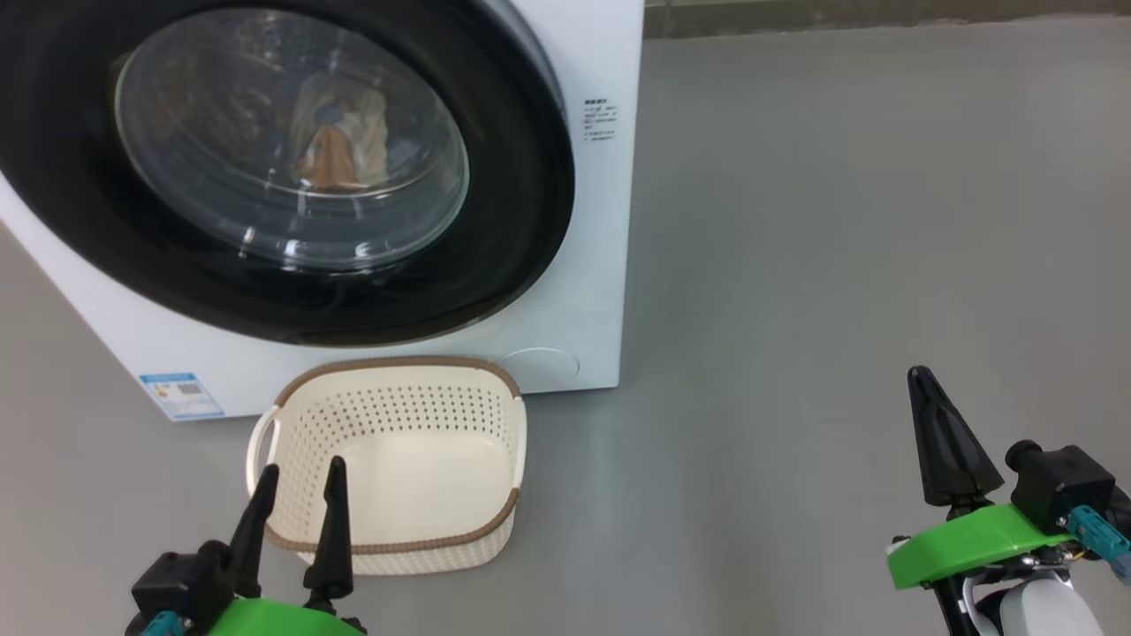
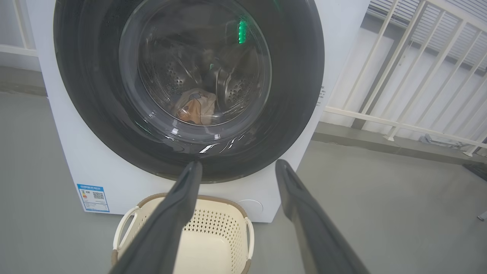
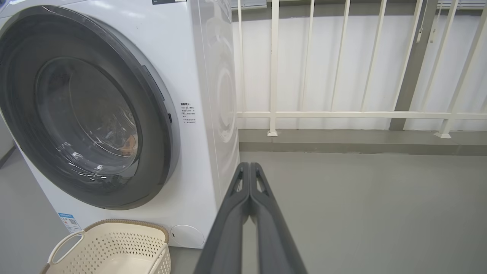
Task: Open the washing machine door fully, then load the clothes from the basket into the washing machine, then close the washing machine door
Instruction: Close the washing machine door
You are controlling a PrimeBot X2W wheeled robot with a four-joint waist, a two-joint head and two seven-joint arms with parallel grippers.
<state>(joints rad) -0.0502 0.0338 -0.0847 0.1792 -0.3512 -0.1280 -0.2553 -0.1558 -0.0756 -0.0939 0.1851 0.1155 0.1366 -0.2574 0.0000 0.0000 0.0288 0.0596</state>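
The left gripper [image 1: 300, 475] is held open and empty near the basket [image 1: 398, 364]; the right gripper [image 1: 922, 382] is pressed closed on nothing. Behind it, the washing machine door [image 1: 512, 177] is shut on the washing machine [image 1: 605, 291], and the clothes [image 1: 340, 141] are seen through its glass

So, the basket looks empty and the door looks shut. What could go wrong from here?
1. The washing machine door looks shut, but whether it latched cannot be seen; it might spring open.
2. The open left hand hovers above the basket, close to its near rim, and could snag it when moving.
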